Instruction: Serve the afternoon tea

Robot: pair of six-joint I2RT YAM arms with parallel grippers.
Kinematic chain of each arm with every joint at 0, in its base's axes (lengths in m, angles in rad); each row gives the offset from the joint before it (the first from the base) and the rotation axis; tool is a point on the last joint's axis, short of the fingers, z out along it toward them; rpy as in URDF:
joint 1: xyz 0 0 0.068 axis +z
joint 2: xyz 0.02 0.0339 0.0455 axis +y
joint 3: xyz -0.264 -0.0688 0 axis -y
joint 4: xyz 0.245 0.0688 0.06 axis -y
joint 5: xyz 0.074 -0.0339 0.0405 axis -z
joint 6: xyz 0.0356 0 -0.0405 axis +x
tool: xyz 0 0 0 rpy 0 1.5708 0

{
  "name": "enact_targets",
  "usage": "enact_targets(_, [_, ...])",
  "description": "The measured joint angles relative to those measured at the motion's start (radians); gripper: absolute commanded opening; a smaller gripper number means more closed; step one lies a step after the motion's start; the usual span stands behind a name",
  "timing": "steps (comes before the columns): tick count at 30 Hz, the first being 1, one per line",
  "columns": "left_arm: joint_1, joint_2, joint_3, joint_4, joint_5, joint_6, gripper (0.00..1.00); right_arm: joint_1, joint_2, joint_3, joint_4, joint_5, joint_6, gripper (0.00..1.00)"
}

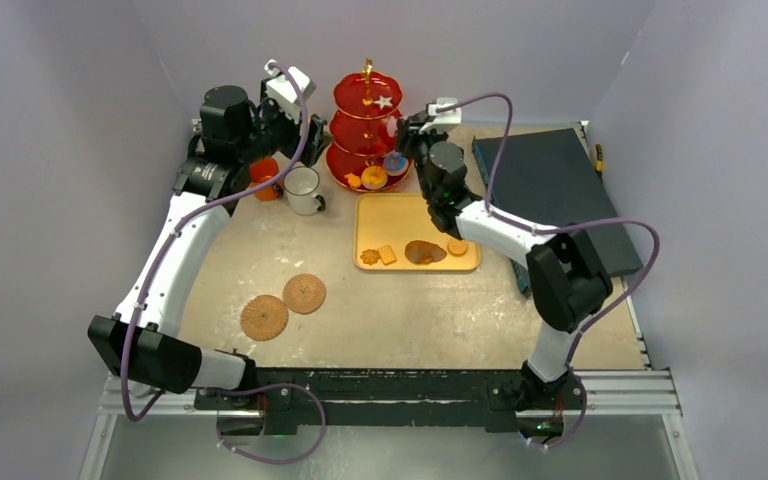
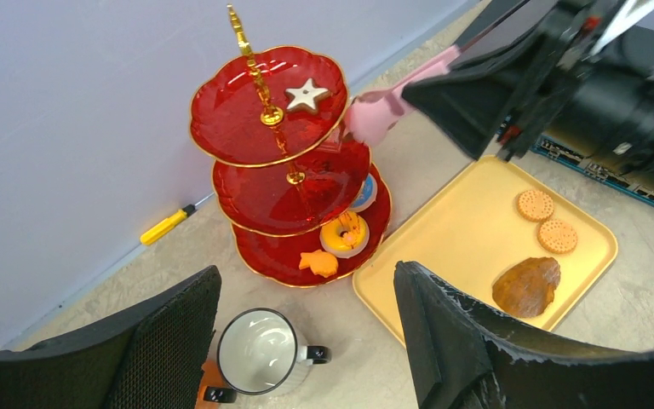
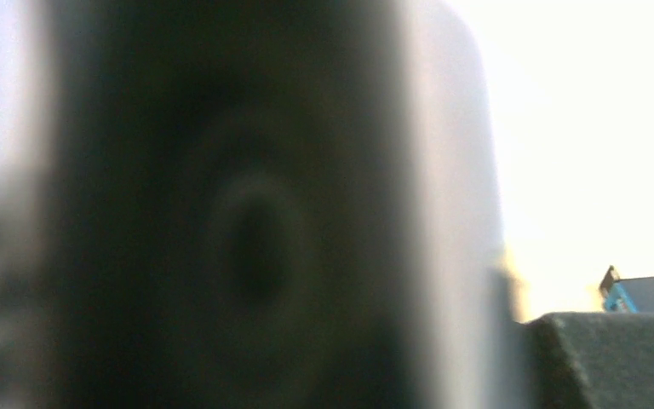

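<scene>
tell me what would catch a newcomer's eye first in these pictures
The red three-tier stand with its gold handle, at the back middle of the table, draws the eye first. The right gripper holds a pink tool by its middle tier. Just in front lies a yellow tray with biscuits and a brown pastry.

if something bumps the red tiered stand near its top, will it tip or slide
Probably tips: the stand is tall on one thin gold post. Its widest tier sits lowest, which should steady it somewhat. The plates look glossy, so the star biscuit might skid off.
</scene>
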Motion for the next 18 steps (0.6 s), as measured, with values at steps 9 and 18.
enact_targets(9, [0.0,0.0,0.0,0.0,0.0,0.0,0.73,0.001,0.124,0.066,-0.029,-0.055,0.009,0.47])
enact_targets(18, [0.0,0.0,0.0,-0.001,0.0,0.0,0.74,0.001,0.152,0.085,-0.024,-0.056,0.026,0.65])
